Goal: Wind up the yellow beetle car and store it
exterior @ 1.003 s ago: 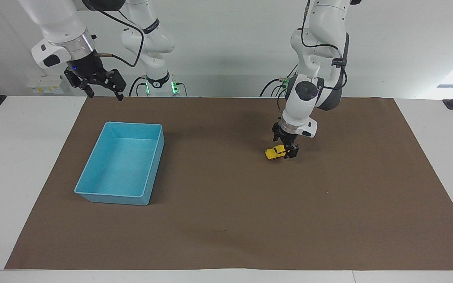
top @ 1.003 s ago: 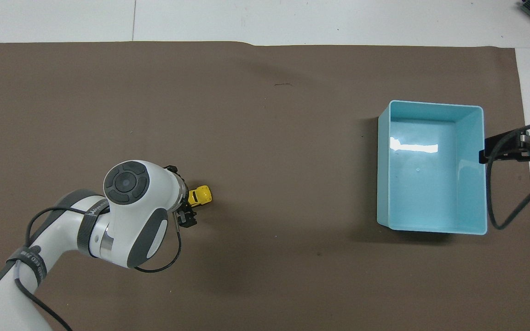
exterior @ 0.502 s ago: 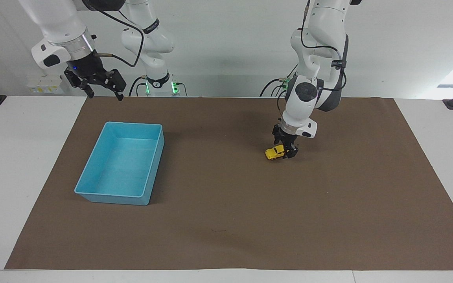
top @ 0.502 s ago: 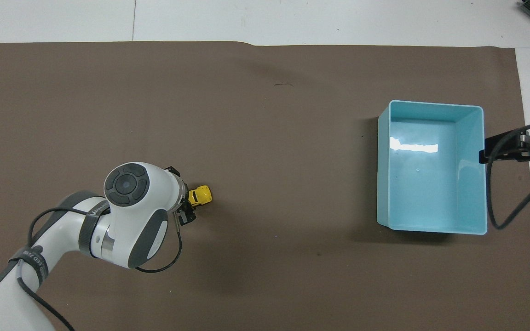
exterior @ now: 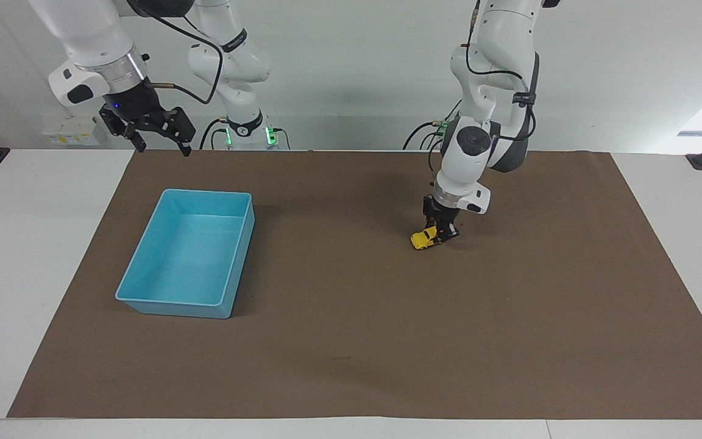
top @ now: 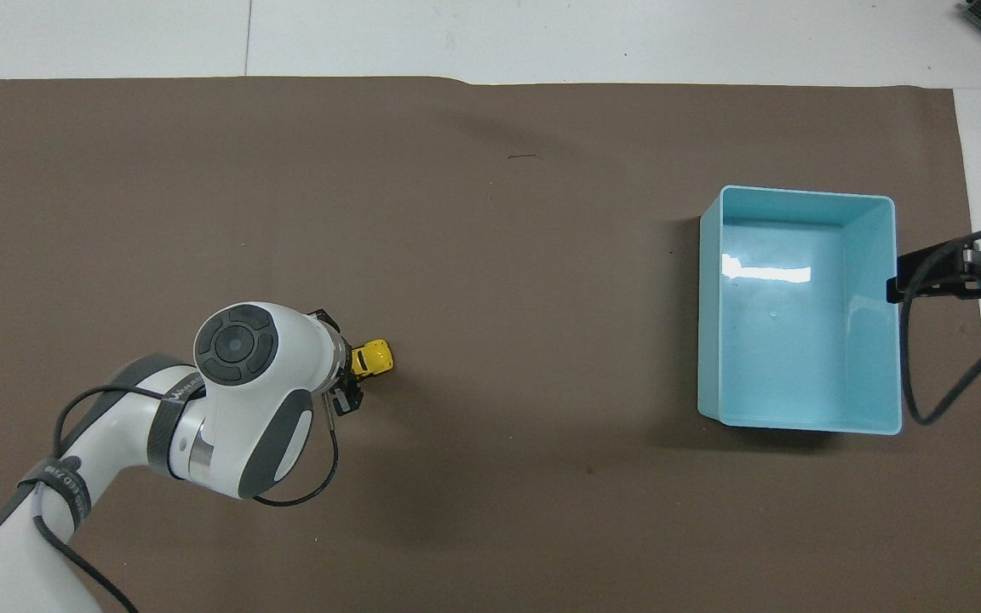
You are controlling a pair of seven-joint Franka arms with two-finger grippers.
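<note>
Left end effector [exterior: 444, 232] apparently clamps the yellow beetle car [exterior: 424, 238].

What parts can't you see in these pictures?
- yellow beetle car: in the overhead view the left arm's wrist covers one end; only the other end shows.
- left gripper: in the overhead view, mostly under its own wrist.
- right gripper: the overhead view's edge cuts it off beside the blue bin.
- The car's wheels and any winding part: too small in the facing view.
</note>
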